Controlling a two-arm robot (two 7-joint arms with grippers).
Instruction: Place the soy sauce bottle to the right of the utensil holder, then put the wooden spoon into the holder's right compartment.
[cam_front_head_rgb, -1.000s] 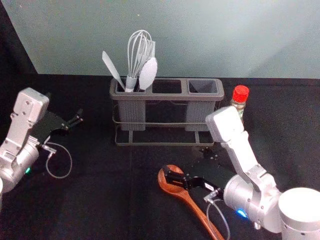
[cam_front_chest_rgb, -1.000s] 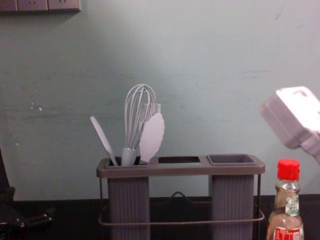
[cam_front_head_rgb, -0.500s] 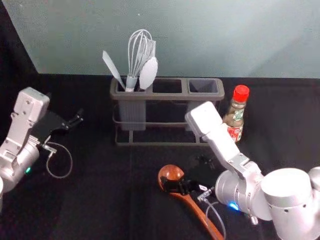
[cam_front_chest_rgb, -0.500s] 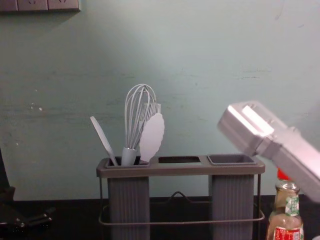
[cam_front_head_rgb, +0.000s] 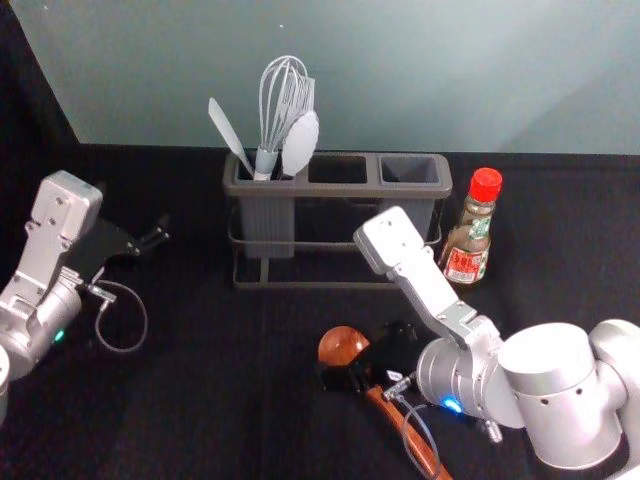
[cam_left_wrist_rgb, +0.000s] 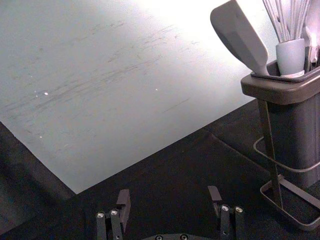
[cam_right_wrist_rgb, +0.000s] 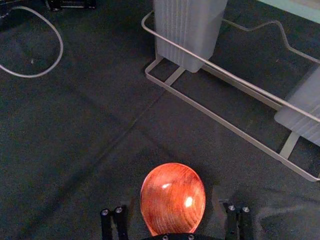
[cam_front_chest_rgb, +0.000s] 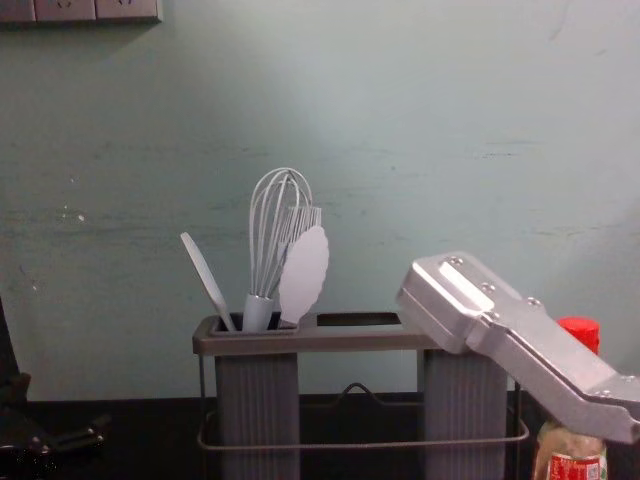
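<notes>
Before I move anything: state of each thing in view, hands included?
Left hand: open, parked left of the holder
Right hand: open, fingers either side of the spoon's bowl
Wooden spoon: lying on the table
Soy sauce bottle: upright, capped, right of the holder
Utensil holder: upright, right compartment empty
Whisk: in the left compartment, wires up

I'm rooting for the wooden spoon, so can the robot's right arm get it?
Yes, it looks like it can. The right gripper is open close by the wooden spoon, with a finger to each side, and I see nothing blocking the way. I can't tell if it's low enough.
</notes>
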